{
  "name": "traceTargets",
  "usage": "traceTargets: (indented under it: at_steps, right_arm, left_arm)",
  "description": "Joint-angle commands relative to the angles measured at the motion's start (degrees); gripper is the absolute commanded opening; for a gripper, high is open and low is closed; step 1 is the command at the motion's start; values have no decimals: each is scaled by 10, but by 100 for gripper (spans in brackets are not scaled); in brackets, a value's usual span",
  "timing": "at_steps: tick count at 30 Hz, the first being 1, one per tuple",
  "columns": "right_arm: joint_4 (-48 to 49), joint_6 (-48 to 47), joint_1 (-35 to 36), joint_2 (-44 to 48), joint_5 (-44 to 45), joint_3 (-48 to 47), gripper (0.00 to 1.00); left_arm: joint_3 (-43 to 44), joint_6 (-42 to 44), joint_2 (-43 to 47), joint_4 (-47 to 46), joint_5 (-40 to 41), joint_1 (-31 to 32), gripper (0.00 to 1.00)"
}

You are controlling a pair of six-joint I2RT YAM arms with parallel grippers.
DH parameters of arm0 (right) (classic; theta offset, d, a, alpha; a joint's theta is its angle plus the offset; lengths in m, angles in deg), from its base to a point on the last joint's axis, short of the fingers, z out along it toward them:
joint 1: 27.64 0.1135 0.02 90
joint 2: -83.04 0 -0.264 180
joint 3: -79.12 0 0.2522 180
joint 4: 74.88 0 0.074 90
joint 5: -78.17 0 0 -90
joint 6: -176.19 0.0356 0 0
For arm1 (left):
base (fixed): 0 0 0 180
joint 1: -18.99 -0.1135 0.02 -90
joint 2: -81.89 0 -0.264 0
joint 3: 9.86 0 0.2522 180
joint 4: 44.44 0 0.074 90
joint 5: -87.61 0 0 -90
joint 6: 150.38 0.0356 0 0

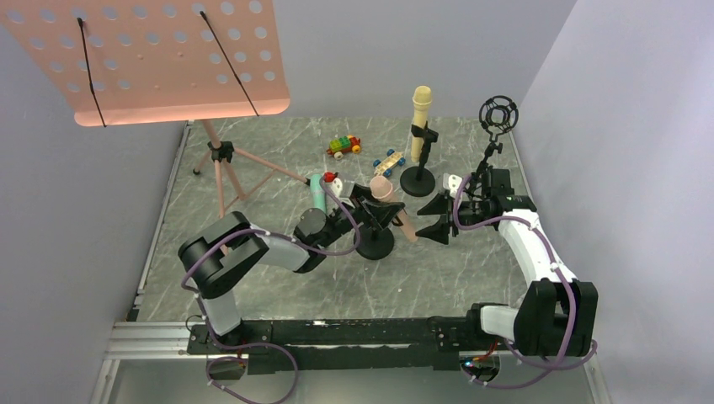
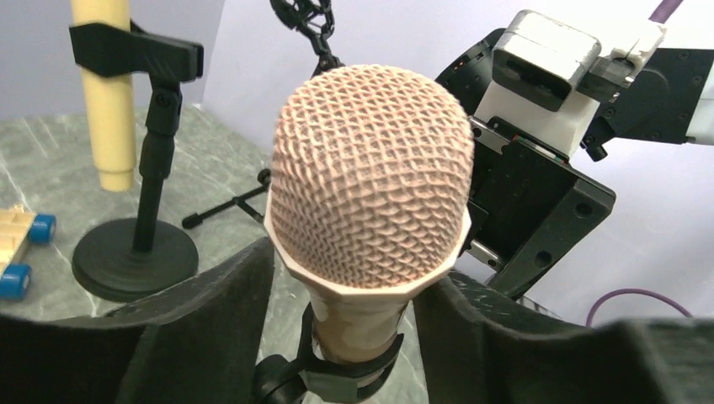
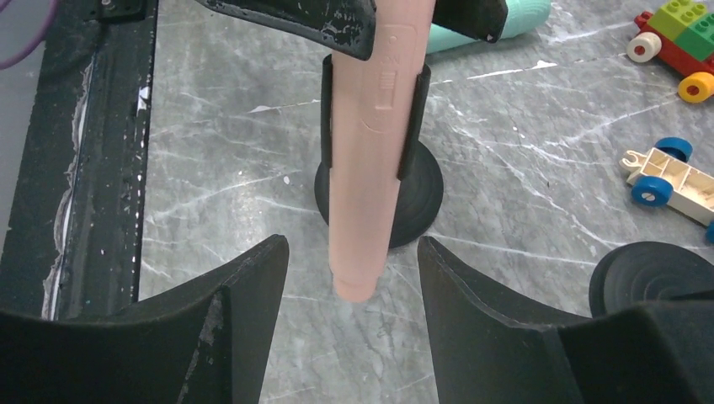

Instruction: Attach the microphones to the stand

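Observation:
The peach-pink microphone (image 1: 393, 205) sits tilted in the clip (image 3: 413, 118) of a black stand with a round base (image 1: 375, 246). My left gripper (image 1: 375, 210) is open around it just below its mesh head (image 2: 370, 177). My right gripper (image 1: 439, 217) is open; the microphone's tail (image 3: 360, 269) hangs between its fingertips without touching them. The pale yellow microphone (image 1: 421, 108) stands upright in a second stand (image 1: 418, 179) behind. The mint-green microphone (image 1: 317, 193) lies on the table behind my left arm and also shows in the right wrist view (image 3: 514, 18).
A black shock-mount stand (image 1: 498, 114) stands at the back right, by my right arm. Toy cars (image 1: 343, 146) (image 1: 388, 162) lie at the back. A peach music stand (image 1: 221, 153) rises at the left.

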Motion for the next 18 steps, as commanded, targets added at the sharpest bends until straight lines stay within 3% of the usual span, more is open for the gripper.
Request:
traceTargets:
  at_steps: [1, 8, 14, 18]
  right_arm:
    - [-14, -28, -4, 8, -33, -24, 63]
    - [-27, -38, -10, 8, -38, -27, 63]
    - [-46, -52, -28, 9, -43, -31, 64]
    - [-82, -84, -51, 4, -46, -40, 64]
  left_arm:
    - [20, -7, 49, 64, 5, -3, 72]
    - [41, 32, 101, 140, -14, -3, 99]
    - [-21, 68, 163, 139, -3, -4, 99]
    - [-65, 112, 241, 201, -7, -4, 99]
